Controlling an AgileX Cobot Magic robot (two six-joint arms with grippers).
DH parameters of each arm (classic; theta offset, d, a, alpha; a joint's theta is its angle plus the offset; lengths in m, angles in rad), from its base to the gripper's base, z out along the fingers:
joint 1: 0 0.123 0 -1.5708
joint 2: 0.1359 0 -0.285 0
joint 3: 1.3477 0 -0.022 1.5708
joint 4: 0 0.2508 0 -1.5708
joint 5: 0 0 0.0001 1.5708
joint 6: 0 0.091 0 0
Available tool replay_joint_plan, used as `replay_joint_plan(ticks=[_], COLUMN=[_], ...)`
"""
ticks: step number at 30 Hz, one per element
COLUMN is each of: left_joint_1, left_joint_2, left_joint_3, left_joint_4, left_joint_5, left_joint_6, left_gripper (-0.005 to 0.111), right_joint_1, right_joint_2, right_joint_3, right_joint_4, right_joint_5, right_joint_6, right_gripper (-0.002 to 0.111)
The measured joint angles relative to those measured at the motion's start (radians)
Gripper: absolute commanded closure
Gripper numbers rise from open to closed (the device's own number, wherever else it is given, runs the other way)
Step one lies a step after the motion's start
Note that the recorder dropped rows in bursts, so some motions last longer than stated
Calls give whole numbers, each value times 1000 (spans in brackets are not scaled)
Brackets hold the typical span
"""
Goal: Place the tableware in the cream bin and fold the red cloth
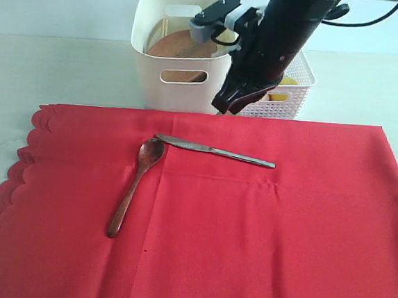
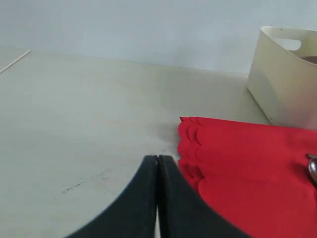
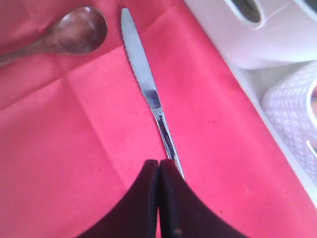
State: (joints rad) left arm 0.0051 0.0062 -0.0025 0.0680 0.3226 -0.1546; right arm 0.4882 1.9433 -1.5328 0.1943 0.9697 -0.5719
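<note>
Red scalloped cloth (image 1: 280,254) not yet foldable: dark wooden spoon (image 1: 134,185), slim metal knife (image 1: 216,151) lie near its far edge; left gripper (image 2: 157,161), right gripper (image 3: 158,166) pinched together, empty.

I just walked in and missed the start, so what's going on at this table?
A two-armed robot is clearing tableware off the red cloth. The right gripper hangs above the cloth's far edge, in front of the cream bin, fingers shut and empty. The bin already holds a brown plate. The wooden spoon and metal knife lie on the unfolded cloth, not yet binned. The left gripper is shut over the table beside the scalloped edge.
</note>
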Motion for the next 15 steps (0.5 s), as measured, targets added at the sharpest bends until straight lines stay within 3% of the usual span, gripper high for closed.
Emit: replay_joint_plan(ticks=[6, 15], left_joint_1=[0, 0], left_joint_2=[0, 0], left_joint_3=[0, 0], left_joint_4=[0, 0], left_joint_5=[0, 0], left_joint_6=[0, 0], left_gripper=[106, 106], right_joint_1=[0, 0], right_joint_2=[-34, 44], right_joint_3=[0, 0], right_joint_4=[9, 9], right_joint_5=[9, 30], right_joint_6=[0, 0], right_gripper=[102, 62])
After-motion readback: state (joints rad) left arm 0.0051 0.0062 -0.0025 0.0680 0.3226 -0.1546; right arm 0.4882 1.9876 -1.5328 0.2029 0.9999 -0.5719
